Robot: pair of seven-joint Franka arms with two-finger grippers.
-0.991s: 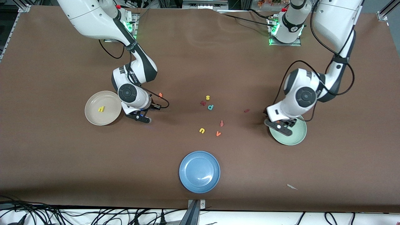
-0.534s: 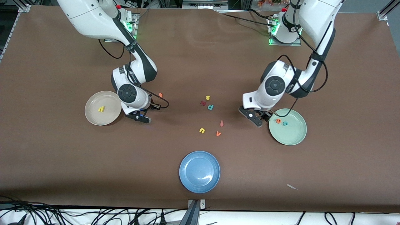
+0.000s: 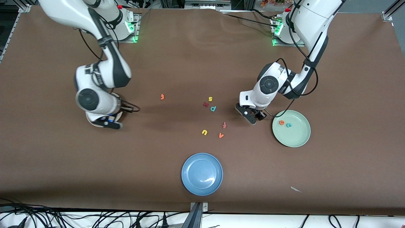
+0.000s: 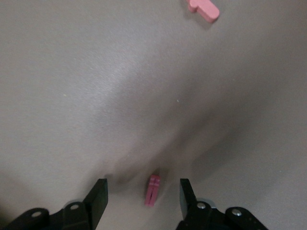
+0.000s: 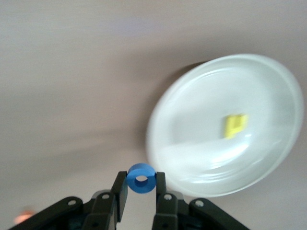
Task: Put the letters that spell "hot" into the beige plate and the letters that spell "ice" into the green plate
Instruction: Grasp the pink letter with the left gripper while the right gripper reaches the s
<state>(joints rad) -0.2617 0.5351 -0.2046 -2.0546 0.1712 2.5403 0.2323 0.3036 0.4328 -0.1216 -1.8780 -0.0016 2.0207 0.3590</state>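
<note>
My right gripper [image 5: 141,183] is shut on the blue o [image 5: 141,169] and hangs over the rim of the beige plate [image 5: 201,158], at the edge toward the left arm's end. The yellow h [image 5: 236,125] lies in that plate. The orange t [image 3: 162,97] lies on the table. My left gripper [image 4: 142,192] is low over the table beside the green plate [image 3: 297,136], open. The maroon i [image 4: 152,189] lies between its fingers, touching neither. The orange e [image 3: 281,122] and teal c [image 3: 288,125] lie in the green plate.
Loose letters lie mid-table: a yellow s [image 3: 210,99], a maroon squiggle [image 3: 205,104], a teal p [image 3: 213,108], a reddish f [image 3: 224,124], a yellow u [image 3: 204,132] and an orange v [image 3: 221,135]. A blue plate [image 3: 202,174] sits nearest the front camera.
My right arm carried the blue o from beside the beige plate to over its rim. My left arm moved off the green plate to the maroon i, and its fingers have drawn closer together.
</note>
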